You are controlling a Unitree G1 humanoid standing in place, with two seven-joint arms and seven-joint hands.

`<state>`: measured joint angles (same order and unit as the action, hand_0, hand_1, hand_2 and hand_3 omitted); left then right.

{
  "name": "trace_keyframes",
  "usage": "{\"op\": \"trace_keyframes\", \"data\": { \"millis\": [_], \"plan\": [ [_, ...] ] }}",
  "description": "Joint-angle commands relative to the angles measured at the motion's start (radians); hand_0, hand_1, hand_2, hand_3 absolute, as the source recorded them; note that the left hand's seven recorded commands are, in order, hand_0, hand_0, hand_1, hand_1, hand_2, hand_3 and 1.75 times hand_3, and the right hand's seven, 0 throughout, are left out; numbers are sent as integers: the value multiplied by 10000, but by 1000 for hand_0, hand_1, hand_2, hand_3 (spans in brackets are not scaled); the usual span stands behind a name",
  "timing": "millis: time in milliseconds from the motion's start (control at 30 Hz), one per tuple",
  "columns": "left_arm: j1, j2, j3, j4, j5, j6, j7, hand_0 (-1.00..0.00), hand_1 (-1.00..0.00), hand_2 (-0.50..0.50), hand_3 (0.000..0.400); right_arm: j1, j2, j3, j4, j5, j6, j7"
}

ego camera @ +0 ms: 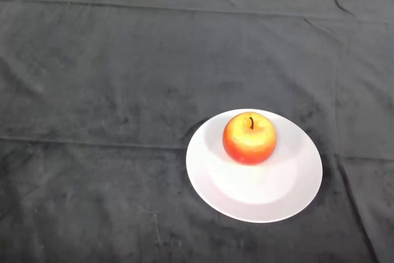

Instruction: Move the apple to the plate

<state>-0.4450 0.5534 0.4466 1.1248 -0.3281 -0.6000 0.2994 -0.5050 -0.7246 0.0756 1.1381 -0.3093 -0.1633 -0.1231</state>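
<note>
Although the task asks for the apple (249,138) to go to the plate (265,204), the head view shows it there already, sitting upright on the white plate toward the plate's far rim rather than dead centre. No part of the robot's arm or hand is in view, so whether the hand is wide, narrow or holding anything cannot be told, and places cannot be set against it; the apple can only be placed by the plate it rests on.

The apple's seat looks settled: it stands with its dark stem pointing up, its base on the flat of the plate, so it seems unlikely to roll. Being off-centre, it leaves the near half of the plate bare.

The apple is round and glossy, yellow round the stem hollow and shading to orange-red lower down its sides, with no bruise or mark visible. The plate is plain, round and white, lying flat on the dark cloth (92,90) that covers the tabletop. Judged from how things lie, the task appears done.
</note>
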Motion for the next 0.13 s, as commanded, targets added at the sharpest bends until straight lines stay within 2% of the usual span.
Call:
{"op": "trace_keyframes", "data": {
  "millis": [33,133],
  "plan": [
    [78,262,113,-53,320,186,83,0,0,0,0,658,354,191,302,-142,73,117],
    [69,248,124,-64,358,200,89,0,0,0,0,659,354,190,301,-141,74,117]
  ]
}}
